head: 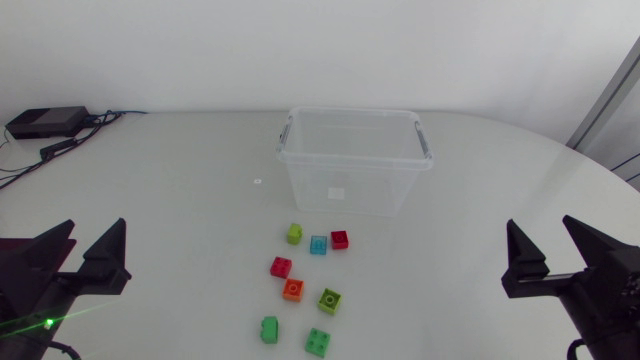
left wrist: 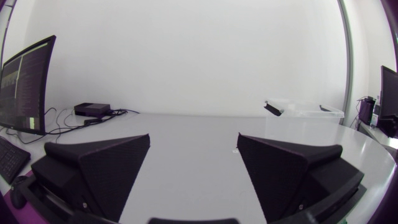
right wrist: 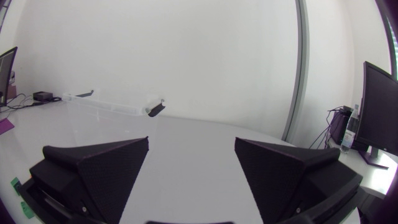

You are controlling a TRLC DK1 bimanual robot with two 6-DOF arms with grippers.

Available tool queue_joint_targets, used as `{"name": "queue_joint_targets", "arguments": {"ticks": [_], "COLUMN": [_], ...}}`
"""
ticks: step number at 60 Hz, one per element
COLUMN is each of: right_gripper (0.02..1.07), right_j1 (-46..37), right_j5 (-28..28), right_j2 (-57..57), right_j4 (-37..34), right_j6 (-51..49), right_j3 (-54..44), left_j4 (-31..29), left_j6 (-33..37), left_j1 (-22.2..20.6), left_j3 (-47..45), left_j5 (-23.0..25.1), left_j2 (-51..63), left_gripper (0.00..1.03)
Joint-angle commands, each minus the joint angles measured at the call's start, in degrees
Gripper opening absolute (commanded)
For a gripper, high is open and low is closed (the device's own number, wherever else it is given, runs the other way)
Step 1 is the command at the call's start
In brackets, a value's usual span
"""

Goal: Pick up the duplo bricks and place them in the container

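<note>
Lengthwise left-to-right, upright container (head: 352, 160).

Green, red, orange, blue bricks (head: 292, 290); clear container (head: 370, 190)

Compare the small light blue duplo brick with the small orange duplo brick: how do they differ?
Colour: the light blue duplo brick is pale blue, the orange duplo brick bright orange. Place: the blue one lies nearest the clear plastic container, between a lime brick and a red brick; the orange one lies farther out, beside a dark red brick. Both rest on the white table, outside the container.
</note>
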Motion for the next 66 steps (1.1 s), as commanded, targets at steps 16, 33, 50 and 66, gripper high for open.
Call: {"name": "queue_joint_targets", "arguments": {"ticks": [16,33,50,66], "right_gripper": [1.02,1.02,1.02,1.02], "right_j1": [0.05,0.67,1.28,2.69], "right_j5": [-0.34,-0.08,-0.08,-0.52], "right_j2": [-0.3,-0.38,2.25,17.72], "right_j4": [-0.36,0.69,2.01,3.94], "right_j6": [1.23,1.06,1.06,0.97], "right_j3": [-1.02,-1.02,2.68,11.2], "left_j4": [0.68,-0.19,-0.02,-3.09], "left_j6": [0.09,1.41,2.55,2.29], "left_j1": [-0.36,-1.94,-1.94,-3.78], "left_j3": [-1.23,1.14,8.61,19.6], "left_j5": [-0.43,-0.43,-0.43,-0.26], "left_j2": [-0.67,-0.5,10.75,27.63], "left_gripper": [0.98,0.98,0.98,0.97]}}
